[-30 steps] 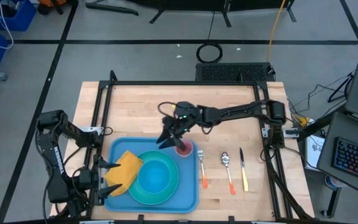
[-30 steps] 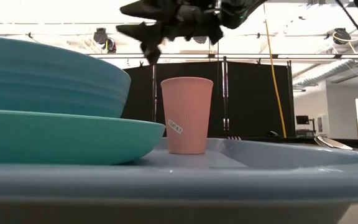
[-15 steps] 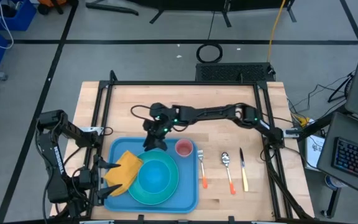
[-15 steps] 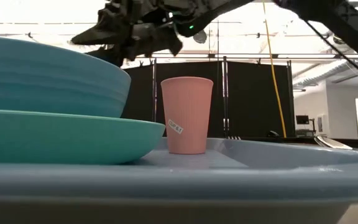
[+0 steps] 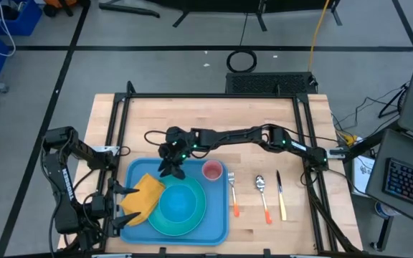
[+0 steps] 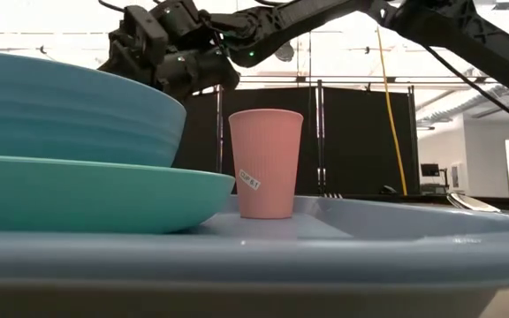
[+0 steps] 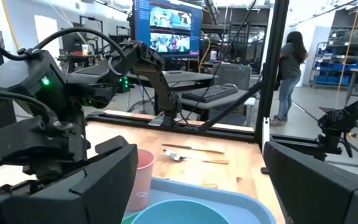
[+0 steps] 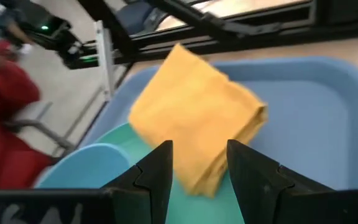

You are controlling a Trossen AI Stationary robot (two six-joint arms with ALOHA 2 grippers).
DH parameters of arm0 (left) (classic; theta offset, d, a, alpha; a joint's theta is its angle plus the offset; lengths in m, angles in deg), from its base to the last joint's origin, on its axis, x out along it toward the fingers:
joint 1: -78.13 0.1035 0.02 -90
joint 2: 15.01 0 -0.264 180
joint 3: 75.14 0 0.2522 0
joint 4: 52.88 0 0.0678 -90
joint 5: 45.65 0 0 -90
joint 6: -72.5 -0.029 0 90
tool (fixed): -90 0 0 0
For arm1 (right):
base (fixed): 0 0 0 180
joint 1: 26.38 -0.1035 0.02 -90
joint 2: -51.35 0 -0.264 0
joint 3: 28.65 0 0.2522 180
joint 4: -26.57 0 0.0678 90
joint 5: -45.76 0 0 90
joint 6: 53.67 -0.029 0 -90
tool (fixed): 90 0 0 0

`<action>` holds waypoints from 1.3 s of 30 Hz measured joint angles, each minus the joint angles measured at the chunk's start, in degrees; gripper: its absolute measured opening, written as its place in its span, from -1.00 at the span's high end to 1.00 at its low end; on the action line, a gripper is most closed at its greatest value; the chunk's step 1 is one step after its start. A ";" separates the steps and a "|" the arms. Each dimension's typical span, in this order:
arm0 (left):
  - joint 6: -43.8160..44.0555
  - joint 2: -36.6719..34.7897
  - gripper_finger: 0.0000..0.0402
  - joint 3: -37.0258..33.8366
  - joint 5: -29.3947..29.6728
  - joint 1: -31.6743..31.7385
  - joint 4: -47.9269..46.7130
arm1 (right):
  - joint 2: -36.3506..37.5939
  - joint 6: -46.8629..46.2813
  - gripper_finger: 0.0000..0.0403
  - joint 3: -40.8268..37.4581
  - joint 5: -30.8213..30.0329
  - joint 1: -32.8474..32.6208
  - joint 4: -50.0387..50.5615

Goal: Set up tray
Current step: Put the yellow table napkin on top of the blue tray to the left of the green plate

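Observation:
The light-blue tray [image 5: 217, 223] lies at the table's near edge. On it rest a teal plate [image 5: 196, 223] carrying a blue bowl [image 5: 179, 203], a folded yellow cloth [image 5: 145, 195] that overlaps the plate's left rim, and an upright pink cup [image 5: 211, 170] in the far right corner. My right gripper [image 5: 171, 169] reaches across from the right and hovers open over the tray's far left part; the right wrist view has its fingers [image 8: 197, 165] just above the cloth [image 8: 194, 118]. My left gripper [image 5: 125, 204] waits open at the tray's left rim, beside the cloth.
A fork [image 5: 232, 195], a spoon [image 5: 262, 193] and a knife [image 5: 280, 193] lie side by side on the wood right of the tray. A black frame [image 5: 214, 96] borders the table. The far half of the tabletop is bare wood. A person [image 7: 289, 74] stands in the room beyond.
My right gripper has swung from above the pink cup toward the table's left edge, across the tray's far side, and now stands over the yellow cloth's far corner. The cup stays upright where it was. The left arm has kept still.

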 joint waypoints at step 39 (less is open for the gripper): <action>-6.02 -4.75 -0.75 0.02 0.01 2.52 -1.11 | -3.93 -8.29 0.28 0.02 -12.15 -0.52 -8.21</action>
